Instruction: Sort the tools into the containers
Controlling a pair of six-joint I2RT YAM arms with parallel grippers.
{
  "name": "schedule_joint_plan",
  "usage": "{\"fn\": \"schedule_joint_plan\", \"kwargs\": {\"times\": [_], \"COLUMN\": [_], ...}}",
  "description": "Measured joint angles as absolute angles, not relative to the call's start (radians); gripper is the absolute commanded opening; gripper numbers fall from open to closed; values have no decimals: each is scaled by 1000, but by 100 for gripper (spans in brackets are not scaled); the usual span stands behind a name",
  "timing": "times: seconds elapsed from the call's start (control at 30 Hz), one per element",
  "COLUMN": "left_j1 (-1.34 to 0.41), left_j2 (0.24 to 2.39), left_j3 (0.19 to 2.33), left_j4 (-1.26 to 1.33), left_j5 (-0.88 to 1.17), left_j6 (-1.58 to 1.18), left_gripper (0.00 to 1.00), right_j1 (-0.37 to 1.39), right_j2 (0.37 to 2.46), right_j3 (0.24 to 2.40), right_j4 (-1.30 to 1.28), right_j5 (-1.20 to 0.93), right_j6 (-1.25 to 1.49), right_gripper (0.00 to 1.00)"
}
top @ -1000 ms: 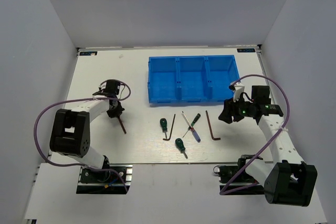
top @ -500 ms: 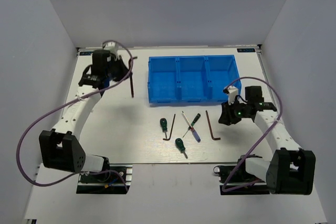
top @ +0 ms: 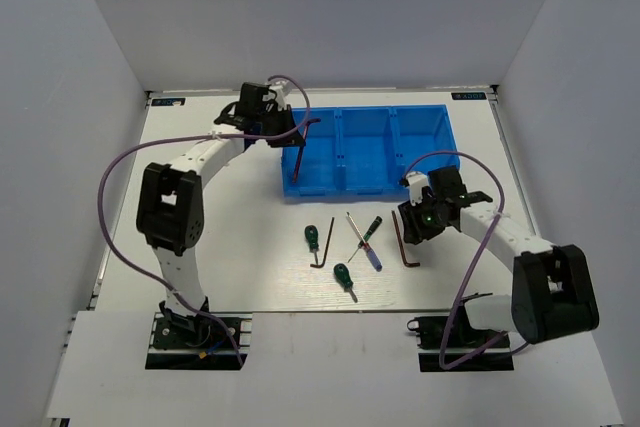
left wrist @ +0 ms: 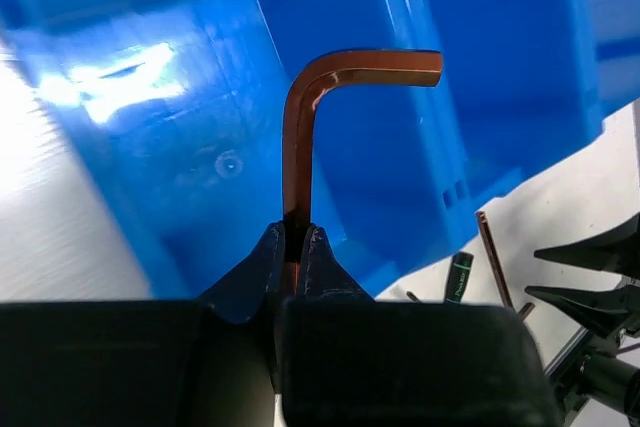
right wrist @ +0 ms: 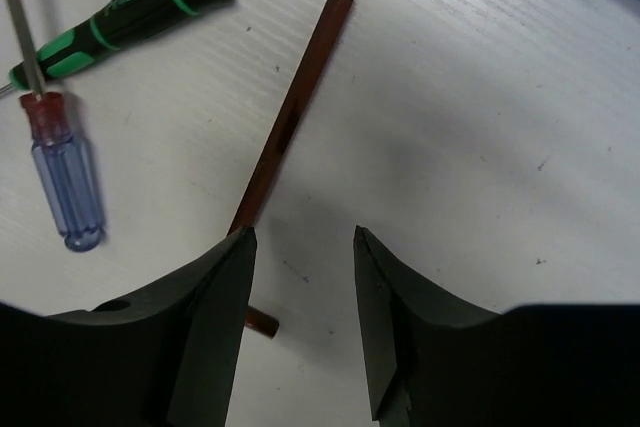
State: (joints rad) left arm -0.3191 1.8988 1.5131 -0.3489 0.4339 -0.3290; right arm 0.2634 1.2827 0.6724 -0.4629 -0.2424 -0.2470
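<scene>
The containers are three compartments of one blue tray (top: 365,187) at the back of the table. My left gripper (top: 284,128) is shut on the long leg of a dark L-shaped hex key (top: 299,157), which hangs over the left compartment (left wrist: 150,147); its bent end (left wrist: 370,65) points right. My right gripper (top: 409,223) is open and low over the white table. Its left fingertip (right wrist: 225,267) overlaps a second hex key (right wrist: 300,107), with bare table between the jaws. More tools lie to its left.
On the table in front of the tray lie two stubby green screwdrivers (top: 312,237) (top: 345,277), a third hex key (top: 328,243), a slim green-and-black-handled screwdriver (right wrist: 130,12) and a blue-handled one (right wrist: 65,182), crossed over each other. White walls enclose the table on three sides.
The left arm has swung from the table's left side to above the tray's left compartment, carrying the hex key. The right gripper has moved left and down beside the hex key on the table.
</scene>
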Motion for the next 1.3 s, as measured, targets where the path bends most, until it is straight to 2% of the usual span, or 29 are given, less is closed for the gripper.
{"fn": "schedule_joint_plan", "kwargs": {"times": [0.23, 0.27, 0.3, 0.4, 0.43, 0.47, 0.53, 0.7, 0.93, 1.1, 1.13, 1.23, 1.3], "left_j1": [-387, -395, -402, -416, -418, -420, -421, -421, -424, -429, -430, -436, -443], "left_j2": [1965, 1966, 1966, 1968, 1970, 1973, 1975, 1975, 1976, 1972, 1967, 1909, 1827], "left_j3": [1596, 1607, 1617, 1628, 1628, 1628, 1628, 1628, 1649, 1652, 1650, 1608, 1541], "left_j4": [-364, -365, -365, -366, -369, -374, -386, -399, -418, -427, -435, -440, -448], "left_j5": [385, 372, 360, 321, 310, 297, 278, 244, 221, 219, 218, 216, 214], "left_j6": [-339, -341, -341, -342, -341, -339, -340, -340, -337, -330, -329, -320, -313], "left_gripper": [0, 3, 11, 20, 31, 35, 40, 40, 55, 64, 66, 67, 66], "right_j1": [318, 326, 331, 351, 360, 369, 389, 428, 458, 467, 469, 472, 472], "right_j2": [1391, 1398, 1403, 1416, 1420, 1423, 1429, 1430, 1430, 1431, 1433, 1444, 1456], "right_j3": [704, 708, 711, 713, 713, 712, 712, 707, 702, 696, 697, 707, 720], "right_j4": [-416, -411, -408, -389, -384, -377, -361, -329, -313, -303, -303, -305, -315], "right_j5": [-162, -158, -155, -145, -138, -129, -103, -49, -17, 17, 29, 41, 45], "right_j6": [-179, -171, -165, -141, -133, -125, -108, -79, -53, -39, -30, -11, 7], "right_gripper": [52, 52, 52, 52, 52, 52, 52, 52, 47, 27, 17, 0, 0]}}
